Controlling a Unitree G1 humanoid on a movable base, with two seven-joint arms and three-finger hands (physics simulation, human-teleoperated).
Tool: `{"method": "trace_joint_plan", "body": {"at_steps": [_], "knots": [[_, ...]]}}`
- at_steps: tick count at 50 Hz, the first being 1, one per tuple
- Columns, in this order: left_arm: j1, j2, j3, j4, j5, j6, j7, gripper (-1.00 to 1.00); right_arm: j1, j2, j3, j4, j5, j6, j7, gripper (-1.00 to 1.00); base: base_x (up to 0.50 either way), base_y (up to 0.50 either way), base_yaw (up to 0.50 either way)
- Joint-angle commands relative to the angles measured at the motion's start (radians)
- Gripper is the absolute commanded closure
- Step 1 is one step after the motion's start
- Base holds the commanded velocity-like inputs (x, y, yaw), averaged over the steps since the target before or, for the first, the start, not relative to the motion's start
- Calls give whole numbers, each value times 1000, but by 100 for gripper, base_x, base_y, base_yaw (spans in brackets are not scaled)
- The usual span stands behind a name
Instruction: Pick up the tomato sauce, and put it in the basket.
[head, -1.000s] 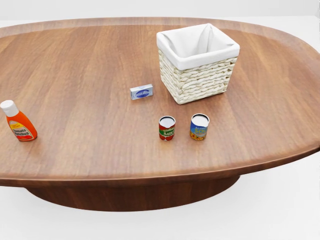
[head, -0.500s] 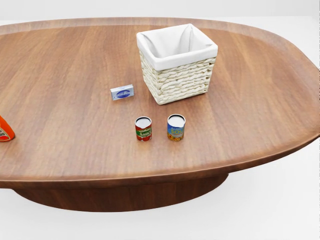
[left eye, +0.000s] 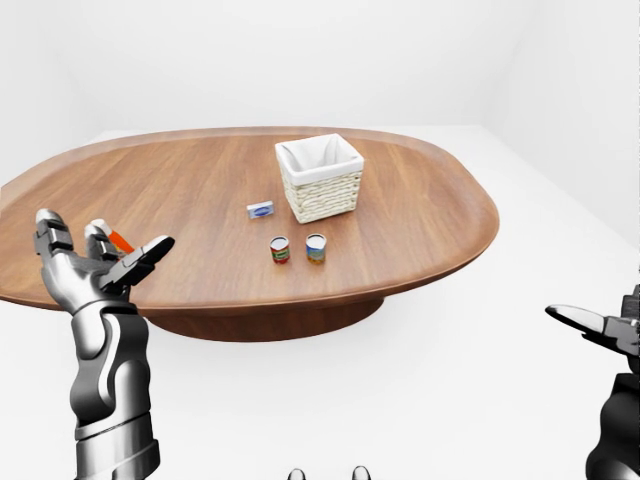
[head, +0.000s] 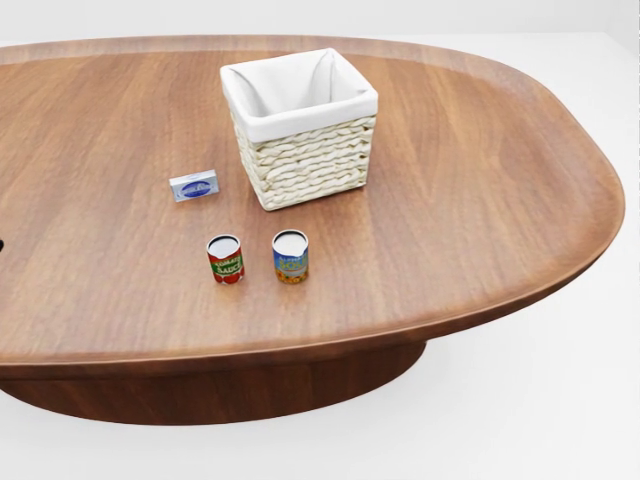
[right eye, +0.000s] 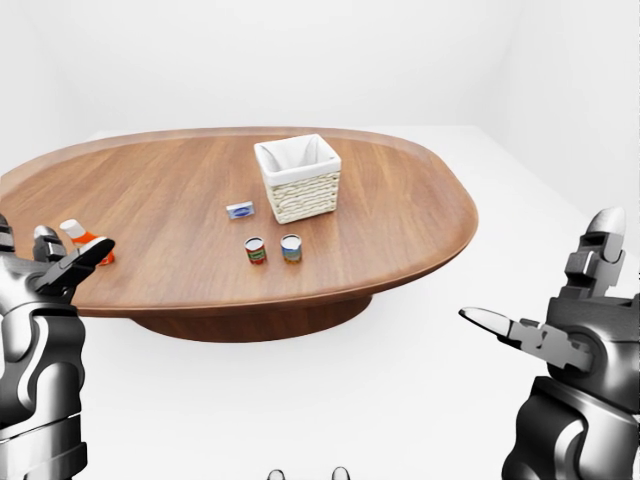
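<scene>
A broad oval wooden table (head: 480, 200) on a dark pedestal stands in a bare white room with a white floor. On it sits a wicker basket (head: 300, 125) with a white cloth lining. Below the basket in the head view stand two small cans: a red-labelled can (head: 225, 259), probably the tomato sauce though its print is too small to read, and just beside it a blue-labelled can (head: 290, 256). A small blue-and-white box (head: 194, 186) lies left of the basket.

An orange bottle (right eye: 84, 241) near the table's left edge is partly hidden behind the left hand (left eye: 88, 268), whose fingers are spread. The right hand (right eye: 575, 325), fingers apart, is cut off at the picture edge.
</scene>
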Motion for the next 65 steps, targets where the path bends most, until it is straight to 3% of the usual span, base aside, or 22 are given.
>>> {"method": "trace_joint_plan", "body": {"at_steps": [1, 16, 31, 65], "knots": [[1, -2, -2, 0, 3, 0, -1, -100, -1, 3, 17, 5, -14, 0, 7, -100, 0, -33, 0], [2, -3, -1, 6, 5, 0, -5, -100, 6, 14, 29, 19, -28, 0, 17, -100, 0, -33, 0], [3, -3, -2, 12, 6, 0, -8, -100, 4, 14, 52, 32, -66, 0, 24, -100, 0, 0, 0], [0, -4, -5, 12, 10, 0, -8, -100, -3, 13, 66, 22, -77, 0, 27, -100, 22, 0, 0]]}}
